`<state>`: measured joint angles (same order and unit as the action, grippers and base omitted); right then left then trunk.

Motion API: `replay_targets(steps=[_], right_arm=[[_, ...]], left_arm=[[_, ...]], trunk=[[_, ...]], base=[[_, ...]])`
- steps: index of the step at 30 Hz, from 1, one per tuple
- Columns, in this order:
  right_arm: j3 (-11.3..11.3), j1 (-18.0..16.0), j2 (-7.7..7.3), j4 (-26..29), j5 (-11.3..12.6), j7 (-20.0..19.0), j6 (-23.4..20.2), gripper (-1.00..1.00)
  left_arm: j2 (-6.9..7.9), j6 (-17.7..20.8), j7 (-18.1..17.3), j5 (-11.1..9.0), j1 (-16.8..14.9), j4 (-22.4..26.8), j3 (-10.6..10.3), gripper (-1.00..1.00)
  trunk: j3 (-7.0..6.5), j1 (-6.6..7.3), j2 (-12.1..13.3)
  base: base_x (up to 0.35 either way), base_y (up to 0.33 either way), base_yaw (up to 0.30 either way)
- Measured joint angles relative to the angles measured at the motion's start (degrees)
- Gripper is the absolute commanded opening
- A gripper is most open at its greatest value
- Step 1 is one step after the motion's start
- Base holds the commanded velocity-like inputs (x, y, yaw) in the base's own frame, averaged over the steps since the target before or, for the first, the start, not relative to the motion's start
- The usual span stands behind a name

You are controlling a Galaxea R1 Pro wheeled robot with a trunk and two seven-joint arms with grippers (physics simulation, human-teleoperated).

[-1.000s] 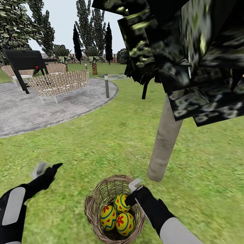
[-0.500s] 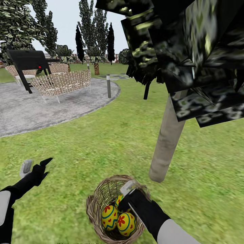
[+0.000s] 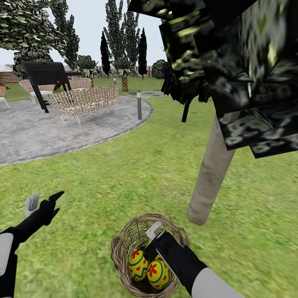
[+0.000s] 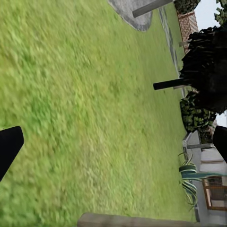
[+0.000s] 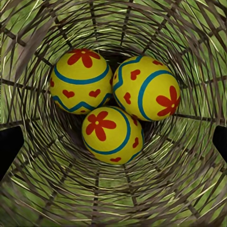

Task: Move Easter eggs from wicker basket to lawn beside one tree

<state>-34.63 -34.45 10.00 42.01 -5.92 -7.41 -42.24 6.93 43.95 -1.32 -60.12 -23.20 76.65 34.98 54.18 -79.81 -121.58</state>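
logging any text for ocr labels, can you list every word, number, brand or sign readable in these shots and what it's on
None: no words, numbers or brand marks can be read in any view.
The three Easter eggs in the wicker basket carry only painted red flowers, hearts and blue bands, no lettering.
The black grill on the patio shows a small red spot, too small to read as a label.

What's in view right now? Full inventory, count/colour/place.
Yellow Easter eggs with red flowers and blue bands: 3, touching, at basket bottom.
Brown wicker basket: 1, on lawn by the trunk.
Green lawn: foreground.
Pale grey-beige tree trunk: 1, right of basket, blackish canopy above.
Grey gravel patio: 1, upper left.
Woven wicker seats: on patio, count unclear.
Black grill: 1, on patio.
Left gripper: black, open, above grass.
Right gripper: black, open, inside basket.
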Motion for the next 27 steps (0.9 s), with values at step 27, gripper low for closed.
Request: replay_targets(steps=[27], right_arm=[[0.35, -0.26, 0.0, -0.14, 0.12, 3.7, -0.1, 1.0]], left_arm=[[-0.12, -0.01, -0.26, -0.04, 0.0, -0.18, -0.08, 1.0]], trunk=[[4.66, -5.7, -10.41]], base=[[0.0, 0.0, 0.0]])
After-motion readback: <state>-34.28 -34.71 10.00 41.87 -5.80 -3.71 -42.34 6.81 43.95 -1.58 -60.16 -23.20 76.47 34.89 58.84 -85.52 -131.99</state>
